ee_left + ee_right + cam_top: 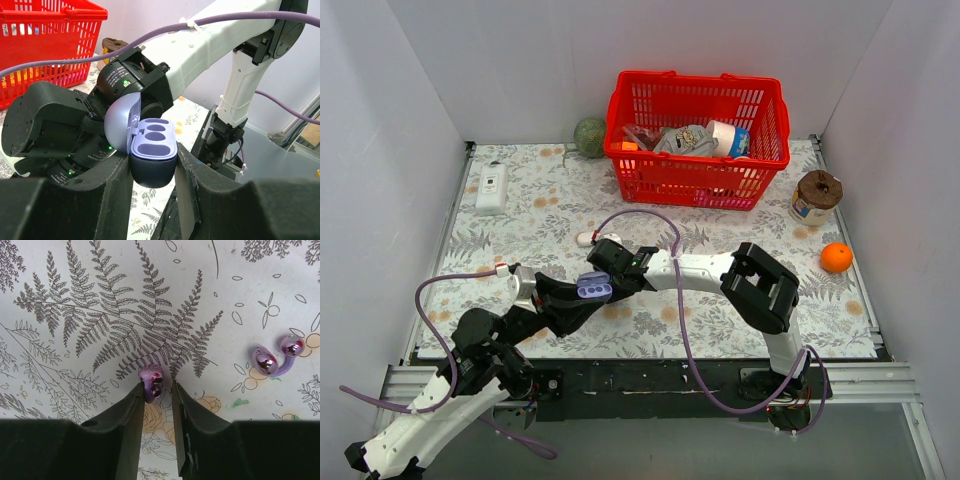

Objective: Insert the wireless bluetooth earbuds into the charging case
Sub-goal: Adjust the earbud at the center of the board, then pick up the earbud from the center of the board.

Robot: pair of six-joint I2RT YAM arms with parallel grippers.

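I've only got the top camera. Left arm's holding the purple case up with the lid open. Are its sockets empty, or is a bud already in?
Observer: In the left wrist view both sockets of the charging case are empty; the left pincer grips its dark base.
Operator: Has the right pincer got a bud?
Observer: In the right wrist view one earbud sits between the right pincer tips; whether it's clamped, I can't tell.
Operator: And the other one?
Observer: The second earbud lies on the tablecloth, apart from that pincer, toward that view's right.
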